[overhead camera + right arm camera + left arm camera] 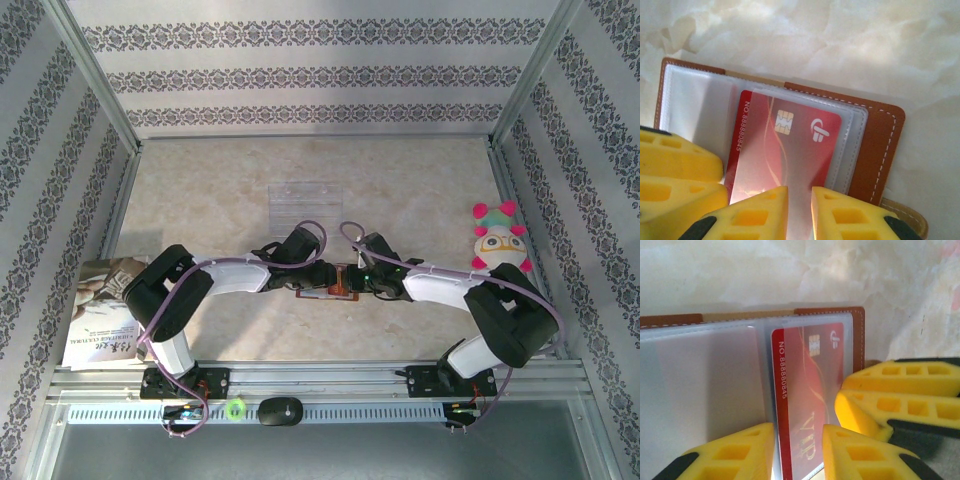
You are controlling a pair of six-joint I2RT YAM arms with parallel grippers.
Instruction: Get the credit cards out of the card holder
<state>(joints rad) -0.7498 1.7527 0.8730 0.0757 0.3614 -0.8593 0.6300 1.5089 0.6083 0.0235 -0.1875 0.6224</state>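
At the centre of the top view, on the pale marbled table (200,190), the small brown leather folding card holder (318,291) lies open between the tips of the two arms. In the left wrist view its clear plastic sleeves face up. The red plastic credit card with a chip and pale print (805,390) sits inside the right-hand sleeve.

The left gripper (797,460) has its yellow fingers a narrow gap apart at the bottom of the frame, straddling the card's lower end without visibly clamping it. The right gripper (800,212) stands likewise at the bottom of the right wrist view, fingers narrowly parted over the same card. In that view the card's left long edge pokes out past its sleeve, while the rest is covered.

So the holder is open, but the red card is not yet free, and pulling it clear is left to do. Whether other sleeves hold more cards I cannot tell.
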